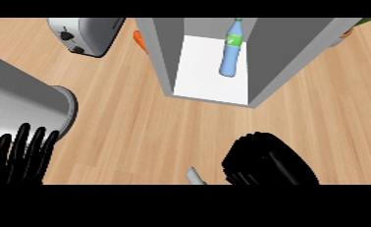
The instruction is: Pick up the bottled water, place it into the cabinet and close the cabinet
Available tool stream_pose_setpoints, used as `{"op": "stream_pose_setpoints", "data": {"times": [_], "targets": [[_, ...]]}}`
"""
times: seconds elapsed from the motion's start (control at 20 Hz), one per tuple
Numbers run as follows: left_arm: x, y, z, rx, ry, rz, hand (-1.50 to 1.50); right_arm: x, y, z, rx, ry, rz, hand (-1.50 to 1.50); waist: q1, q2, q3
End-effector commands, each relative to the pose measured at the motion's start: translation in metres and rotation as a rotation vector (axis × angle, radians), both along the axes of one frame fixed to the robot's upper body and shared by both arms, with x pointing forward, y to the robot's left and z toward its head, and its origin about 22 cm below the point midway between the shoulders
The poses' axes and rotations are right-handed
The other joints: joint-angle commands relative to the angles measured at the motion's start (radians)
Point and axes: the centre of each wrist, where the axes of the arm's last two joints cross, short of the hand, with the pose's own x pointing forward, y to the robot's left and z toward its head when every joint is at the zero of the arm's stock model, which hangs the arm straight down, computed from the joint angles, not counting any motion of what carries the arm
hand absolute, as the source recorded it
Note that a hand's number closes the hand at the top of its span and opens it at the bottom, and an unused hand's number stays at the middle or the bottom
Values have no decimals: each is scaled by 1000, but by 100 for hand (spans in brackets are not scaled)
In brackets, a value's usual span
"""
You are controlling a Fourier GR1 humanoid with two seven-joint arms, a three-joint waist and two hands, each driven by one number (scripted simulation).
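Inside cabinet (pixel 270 69): bottled water (pixel 231 49) upright; right hand (pixel 268 164) fingers curled, empty; left hand (pixel 25 155) fingers straight.

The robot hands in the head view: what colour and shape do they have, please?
Both are glossy black. The left robot hand shows long, slim, rounded fingers side by side. The right robot hand appears as a bulky rounded black mass, with a small grey object on the table beside it. No cables or markings show.
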Motion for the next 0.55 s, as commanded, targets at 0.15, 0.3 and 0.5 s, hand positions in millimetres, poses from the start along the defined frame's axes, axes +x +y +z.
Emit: {"op": "stream_pose_setpoints", "data": {"times": [0.15, 0.3, 0.5], "targets": [[-1, 4, -4, -17, 12, -7, -150, 77, 32, 19, 25, 84, -183, 150, 17, -8, 4], [-2, 3, -7, -10, 11, -26, -150, 112, 47, 21, 12, 106, -218, 150, 9, -9, 6], [4, 6, -9, -12, 19, 1, -150, 148, 73, 46, 21, 127, -235, 150, -9, -11, 7]]}}
